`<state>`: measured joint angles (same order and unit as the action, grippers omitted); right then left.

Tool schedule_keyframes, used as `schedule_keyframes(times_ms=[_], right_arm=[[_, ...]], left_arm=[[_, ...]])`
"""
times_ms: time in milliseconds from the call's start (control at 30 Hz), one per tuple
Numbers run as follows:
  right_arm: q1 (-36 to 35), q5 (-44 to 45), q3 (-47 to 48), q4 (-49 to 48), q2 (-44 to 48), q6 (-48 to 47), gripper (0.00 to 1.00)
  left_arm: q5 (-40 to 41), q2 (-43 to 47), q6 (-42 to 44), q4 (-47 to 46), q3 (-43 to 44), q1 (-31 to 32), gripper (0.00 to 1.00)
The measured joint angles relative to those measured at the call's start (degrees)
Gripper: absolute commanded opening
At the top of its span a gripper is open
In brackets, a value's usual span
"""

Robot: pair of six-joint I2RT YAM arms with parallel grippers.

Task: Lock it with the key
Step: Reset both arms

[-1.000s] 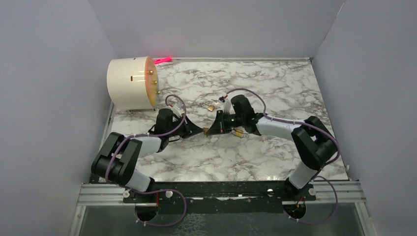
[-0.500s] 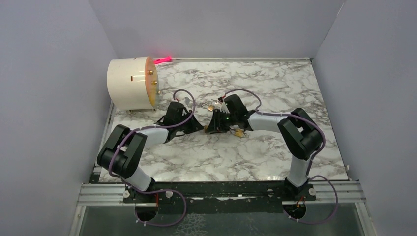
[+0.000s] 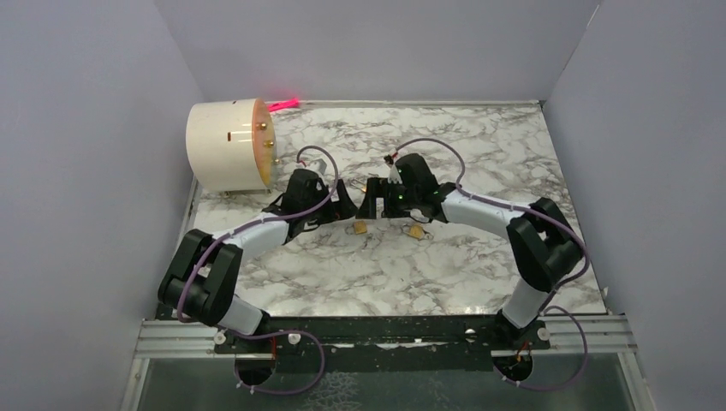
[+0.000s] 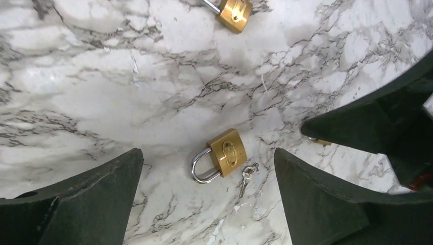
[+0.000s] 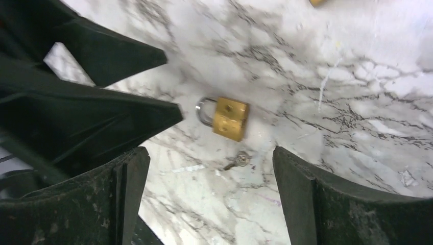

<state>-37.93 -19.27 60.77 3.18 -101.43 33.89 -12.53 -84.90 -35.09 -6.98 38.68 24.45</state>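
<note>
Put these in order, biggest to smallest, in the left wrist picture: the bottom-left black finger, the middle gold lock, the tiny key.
1. bottom-left black finger, helped by being nearest the camera
2. middle gold lock
3. key

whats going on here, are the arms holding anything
Two robot arms are working on locking a padlock with a key. Neither holds anything at this moment. The left tool and right tool are both open, hovering close together over the table. The padlock lies flat below them, with the key loose beside it, not in the lock. A second padlock lies nearby.
</note>
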Motion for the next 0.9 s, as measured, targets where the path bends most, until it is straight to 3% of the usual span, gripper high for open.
schedule_keyframes(times_ms=[200,367,667,900], right_arm=[[-0.3,6.6,0.0,-0.2,11.2,-5.0,1.0],[-0.3,17.4,2.1,3.0,15.6,-8.3,1.0],[-0.3,33.0,6.4,8.0,22.7,-15.3,1.0],[-0.3,41.9,7.5,7.7,28.0,-19.0,1.0]], left_arm=[[2.8,4.3,4.2,4.0,3.0,0.0,0.98],[3.3,11.4,8.6,4.9,3.7,-1.5,0.99],[-0.7,20.3,14.0,5.4,8.7,-14.7,0.98],[-3.6,20.5,18.0,6.2,12.6,-16.9,0.98]])
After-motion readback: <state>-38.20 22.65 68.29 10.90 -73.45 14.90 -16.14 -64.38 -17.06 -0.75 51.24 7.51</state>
